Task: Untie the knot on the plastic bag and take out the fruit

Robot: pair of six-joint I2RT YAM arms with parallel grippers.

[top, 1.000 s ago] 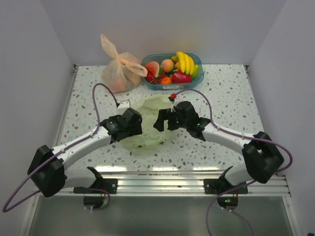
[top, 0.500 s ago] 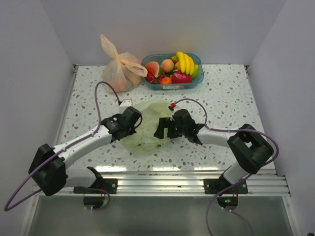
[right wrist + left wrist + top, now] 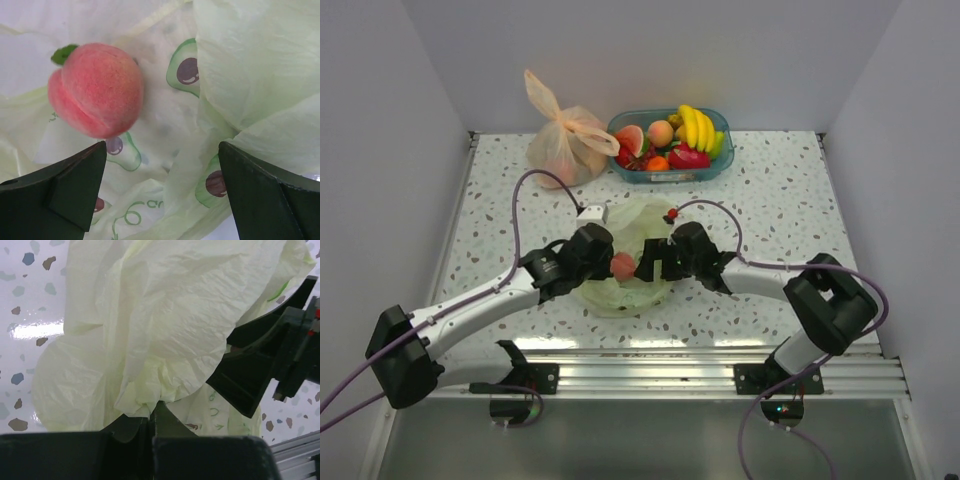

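The pale green plastic bag (image 3: 632, 228) lies crumpled in the middle of the table between both arms. My left gripper (image 3: 150, 413) is shut on a fold of the bag's film (image 3: 165, 325), pinching it at the fingertips. A pink-orange peach, the fruit (image 3: 95, 90), lies on the printed film inside the opened bag (image 3: 250, 60). It also shows in the top view as the fruit (image 3: 622, 266), between the left gripper (image 3: 608, 264) and the right gripper (image 3: 646, 264). My right gripper (image 3: 162, 187) is open, just short of the peach, with only film between its fingers. No knot shows.
A peach-orange tied bag (image 3: 565, 140) stands at the back left. Beside it is a blue basket (image 3: 665, 177) filled with bananas, a peach and other fruit. White walls close in the table on three sides. The right gripper's black body (image 3: 270, 365) shows in the left wrist view.
My left gripper has shut on the bag's film and shifted right. The right gripper moved down to the bag. The peach has come into view between them.
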